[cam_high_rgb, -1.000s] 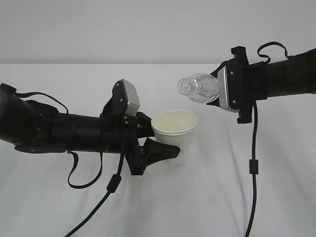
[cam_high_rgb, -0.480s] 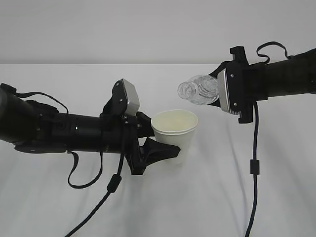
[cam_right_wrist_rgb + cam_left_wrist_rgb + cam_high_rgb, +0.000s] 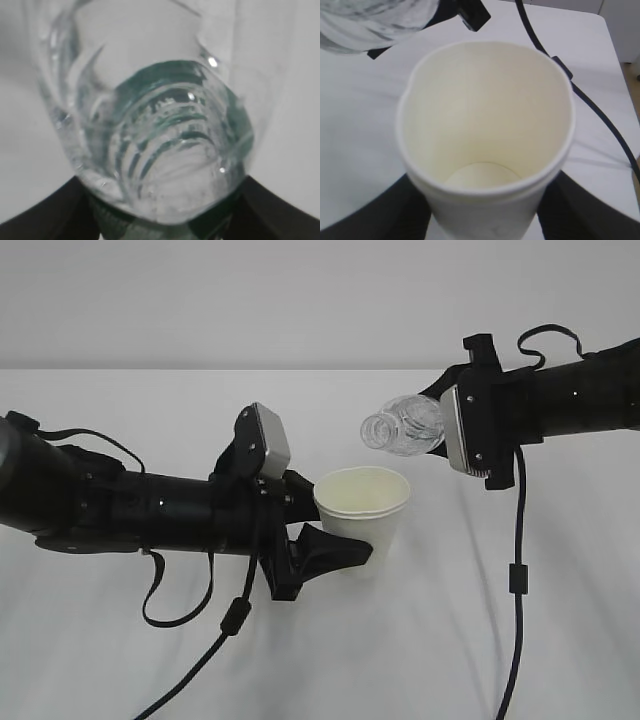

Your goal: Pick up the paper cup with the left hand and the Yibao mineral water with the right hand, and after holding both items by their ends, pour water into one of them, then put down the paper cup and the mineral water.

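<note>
The left hand point(image 3: 318, 530) clasps the paper cup point(image 3: 361, 512) near its base, one black finger on either side, holding it upright above the white table point(image 3: 420, 660). The cup's cream inside looks dry in the left wrist view. The right hand point(image 3: 455, 430) grips the Yibao mineral water point(image 3: 402, 424) by its lower body, tipped nearly level, its uncapped mouth just above and beside the cup's rim, not touching. A black cable point(image 3: 516, 580) dangles from the right arm.
</note>
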### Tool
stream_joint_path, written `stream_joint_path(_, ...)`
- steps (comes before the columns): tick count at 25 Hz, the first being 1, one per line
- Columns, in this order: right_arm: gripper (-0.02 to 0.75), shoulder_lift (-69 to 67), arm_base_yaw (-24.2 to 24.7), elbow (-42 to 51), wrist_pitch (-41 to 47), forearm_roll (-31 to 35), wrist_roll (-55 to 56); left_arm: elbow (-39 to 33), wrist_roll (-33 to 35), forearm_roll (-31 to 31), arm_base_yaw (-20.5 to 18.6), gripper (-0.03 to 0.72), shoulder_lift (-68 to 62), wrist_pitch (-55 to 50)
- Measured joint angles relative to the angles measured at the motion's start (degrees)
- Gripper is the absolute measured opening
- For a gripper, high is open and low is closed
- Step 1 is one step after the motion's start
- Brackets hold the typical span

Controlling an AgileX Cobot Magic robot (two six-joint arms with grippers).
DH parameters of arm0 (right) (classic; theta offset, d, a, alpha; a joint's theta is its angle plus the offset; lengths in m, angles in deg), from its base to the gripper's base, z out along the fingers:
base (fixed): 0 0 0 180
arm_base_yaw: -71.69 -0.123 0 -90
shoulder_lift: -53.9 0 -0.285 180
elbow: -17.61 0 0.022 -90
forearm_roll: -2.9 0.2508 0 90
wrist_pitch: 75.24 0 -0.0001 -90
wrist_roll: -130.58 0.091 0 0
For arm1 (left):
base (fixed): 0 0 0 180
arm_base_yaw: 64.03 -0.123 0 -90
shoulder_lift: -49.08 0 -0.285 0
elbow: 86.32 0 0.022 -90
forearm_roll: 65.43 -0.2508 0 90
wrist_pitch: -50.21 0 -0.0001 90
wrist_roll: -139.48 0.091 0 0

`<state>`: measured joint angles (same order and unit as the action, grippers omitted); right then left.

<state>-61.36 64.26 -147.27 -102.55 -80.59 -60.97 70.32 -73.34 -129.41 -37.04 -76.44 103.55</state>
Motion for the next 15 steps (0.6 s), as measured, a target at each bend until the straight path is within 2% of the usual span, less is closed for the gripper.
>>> stream_joint_path(15,0.461,0.00,0.00,0.00,0.00,0.00,-5.04,0.00,0.00,0.00,0.37,0.434,0.00,0.00)
